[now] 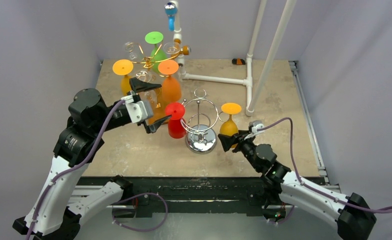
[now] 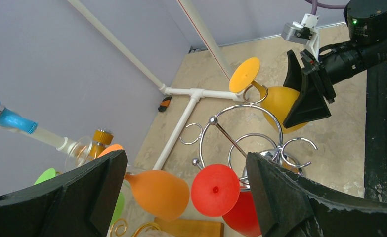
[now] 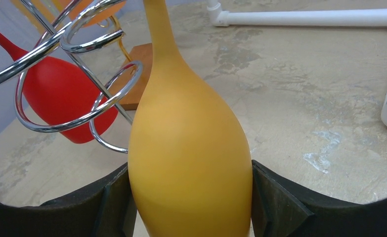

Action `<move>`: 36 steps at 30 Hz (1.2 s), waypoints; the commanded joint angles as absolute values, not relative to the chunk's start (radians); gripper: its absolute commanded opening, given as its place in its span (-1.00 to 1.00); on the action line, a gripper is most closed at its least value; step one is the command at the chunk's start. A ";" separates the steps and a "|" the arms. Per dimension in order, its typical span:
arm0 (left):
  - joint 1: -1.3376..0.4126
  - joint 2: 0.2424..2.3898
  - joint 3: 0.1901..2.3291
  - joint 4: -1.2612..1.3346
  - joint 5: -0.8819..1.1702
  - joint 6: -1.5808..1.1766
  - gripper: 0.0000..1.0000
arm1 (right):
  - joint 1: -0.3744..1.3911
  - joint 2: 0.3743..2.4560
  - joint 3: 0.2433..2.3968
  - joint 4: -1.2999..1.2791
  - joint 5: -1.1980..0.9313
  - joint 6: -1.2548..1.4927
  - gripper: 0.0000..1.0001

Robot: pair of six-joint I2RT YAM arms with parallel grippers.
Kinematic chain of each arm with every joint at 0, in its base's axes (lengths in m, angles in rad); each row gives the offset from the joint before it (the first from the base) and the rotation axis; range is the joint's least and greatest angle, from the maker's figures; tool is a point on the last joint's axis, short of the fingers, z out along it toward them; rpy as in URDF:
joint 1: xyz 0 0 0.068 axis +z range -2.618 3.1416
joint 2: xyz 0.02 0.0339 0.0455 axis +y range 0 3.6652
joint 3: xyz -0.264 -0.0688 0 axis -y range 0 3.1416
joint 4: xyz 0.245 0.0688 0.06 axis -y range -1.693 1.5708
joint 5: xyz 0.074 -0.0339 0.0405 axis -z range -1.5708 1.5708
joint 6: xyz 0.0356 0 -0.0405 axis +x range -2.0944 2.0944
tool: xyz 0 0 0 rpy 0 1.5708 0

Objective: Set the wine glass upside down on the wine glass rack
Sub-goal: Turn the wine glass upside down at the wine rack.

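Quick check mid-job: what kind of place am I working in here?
Probably a lab robot test cell, not a kitchen: plain grey walls box in the table, a white PVC pipe frame stands on it, and props like the yellow wine glass look staged.

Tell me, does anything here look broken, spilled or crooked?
Nothing looks broken or spilled. The yellow glass is upside down in the right tool, its stem by a ring of the chrome rack. The red glass hangs upside down on that rack. Both look intended.
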State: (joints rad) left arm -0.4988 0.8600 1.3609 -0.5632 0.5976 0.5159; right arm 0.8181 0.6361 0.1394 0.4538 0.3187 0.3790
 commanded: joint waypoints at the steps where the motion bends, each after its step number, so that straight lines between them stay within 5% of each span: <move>1: -0.500 0.857 1.359 -0.546 0.603 0.516 1.00 | 0.828 0.652 0.144 0.544 0.293 0.349 0.12; 12: -0.500 0.861 1.361 -0.551 0.609 0.510 1.00 | 0.854 0.626 0.119 0.560 0.321 0.334 0.10; 22: -0.501 0.861 1.353 -0.548 0.612 0.514 1.00 | 0.855 0.820 0.199 0.545 0.286 0.314 0.23; 26: -0.501 0.859 1.354 -0.551 0.612 0.515 1.00 | 0.855 0.856 0.204 0.557 0.298 0.340 0.57; 27: -0.499 0.858 1.354 -0.553 0.611 0.517 1.00 | 0.855 0.859 0.205 0.555 0.301 0.345 0.89; 28: -0.500 0.857 1.354 -0.553 0.610 0.517 1.00 | 0.856 0.862 0.207 0.550 0.305 0.350 0.97; 36: -0.500 0.855 1.350 -0.560 0.612 0.514 1.00 | 0.856 0.760 0.224 0.430 0.323 0.385 0.98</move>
